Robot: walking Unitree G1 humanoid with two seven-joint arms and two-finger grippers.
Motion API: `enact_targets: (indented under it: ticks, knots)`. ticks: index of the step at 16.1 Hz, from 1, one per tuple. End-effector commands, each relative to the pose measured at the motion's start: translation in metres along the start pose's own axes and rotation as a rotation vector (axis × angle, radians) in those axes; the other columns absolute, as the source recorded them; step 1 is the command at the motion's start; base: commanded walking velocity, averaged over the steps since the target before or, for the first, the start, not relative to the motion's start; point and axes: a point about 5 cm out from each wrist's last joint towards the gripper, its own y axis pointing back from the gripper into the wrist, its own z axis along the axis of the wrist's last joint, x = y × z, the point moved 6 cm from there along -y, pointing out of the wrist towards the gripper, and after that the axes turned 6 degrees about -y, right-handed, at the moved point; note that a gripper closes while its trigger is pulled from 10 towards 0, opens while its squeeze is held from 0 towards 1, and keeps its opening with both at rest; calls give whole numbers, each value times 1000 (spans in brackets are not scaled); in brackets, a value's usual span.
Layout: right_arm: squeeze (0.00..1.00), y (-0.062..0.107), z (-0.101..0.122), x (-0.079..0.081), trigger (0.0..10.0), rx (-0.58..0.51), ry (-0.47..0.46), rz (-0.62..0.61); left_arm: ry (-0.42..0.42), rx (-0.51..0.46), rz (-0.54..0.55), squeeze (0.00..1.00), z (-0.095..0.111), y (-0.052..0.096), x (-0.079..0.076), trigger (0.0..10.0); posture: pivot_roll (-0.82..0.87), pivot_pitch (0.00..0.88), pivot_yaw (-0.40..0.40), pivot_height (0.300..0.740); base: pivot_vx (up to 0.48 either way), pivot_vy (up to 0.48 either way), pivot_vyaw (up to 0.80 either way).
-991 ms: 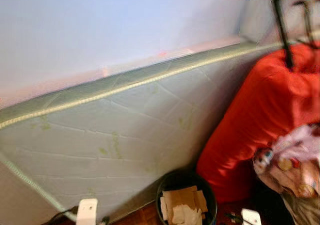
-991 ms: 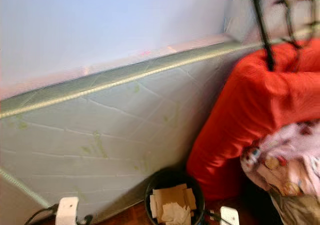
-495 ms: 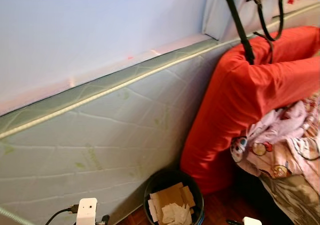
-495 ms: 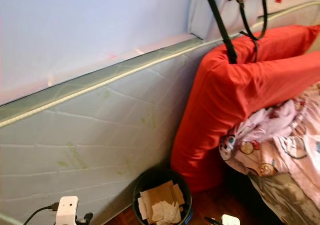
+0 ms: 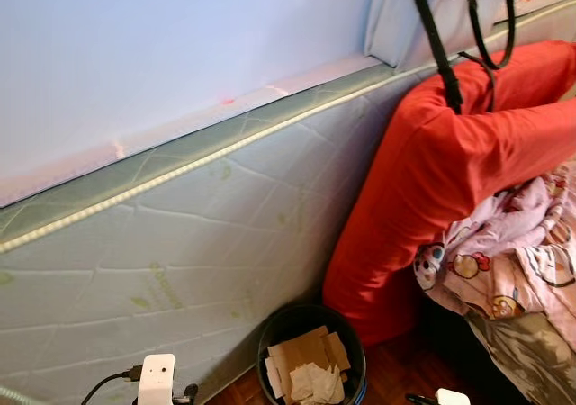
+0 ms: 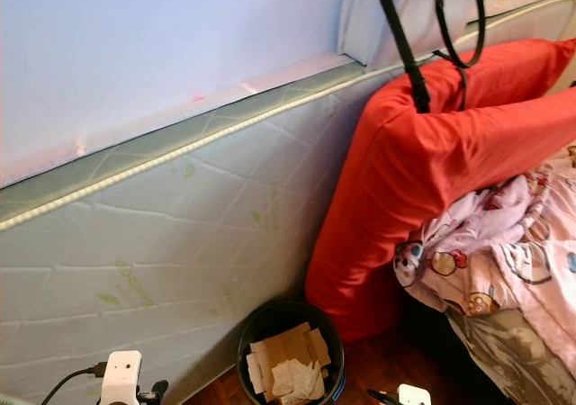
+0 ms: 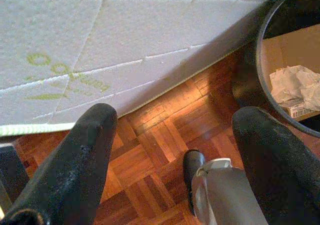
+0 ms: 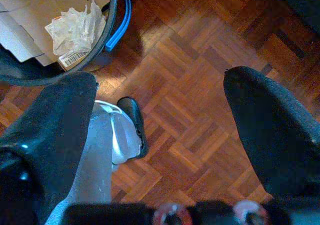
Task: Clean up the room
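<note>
Panned slightly, nothing shifted. Left pincer [image 7: 170, 150] and right pincer [image 8: 160, 135] spread, empty, hung beside black bin [image 5: 310, 319], above parquet floor [image 8: 200, 100].

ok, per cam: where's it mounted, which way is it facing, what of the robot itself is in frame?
Left eye, right eye: on the head, facing forward and down at the mattress, red cushion and bin.
Left wrist: looks down past the open left gripper at parquet floor, the mattress edge, the bin rim and a robot foot.
Right wrist: looks down past the open right gripper at parquet, the bin and a foot.
Shared: all four see the bin.
</note>
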Motion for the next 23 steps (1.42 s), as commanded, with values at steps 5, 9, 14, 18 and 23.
enact_targets:
  ticks: [5, 9, 14, 18, 23]
  knots:
    - [0, 1, -4, -1, 10000, 14, 3, -4, 20, 2, 13, 0, -2, 1, 2, 10000, 26, 0, -17, 710, 0, 0, -596]
    - [0, 1, -5, -1, 10000, 14, 7, 0, 7, 3, 14, 0, -2, 1, 2, 10000, 27, 0, -18, 710, 0, 0, -594]
    - [0, 1, -6, 0, 10000, 18, 11, 3, 16, 4, 17, 0, -3, 1, 2, 10000, 31, 0, -21, 710, 0, 0, -596]
    - [0, 1, -6, 1, 10000, 18, 14, 6, -7, -2, 25, 0, -1, 1, 4, 10000, 33, 0, -21, 710, 0, -199, -595]
    - [0, 1, -6, 1, 10000, 18, 14, 6, 5, -3, 22, 0, 0, 0, 3, 10000, 33, 0, -19, 710, 0, -148, -599]
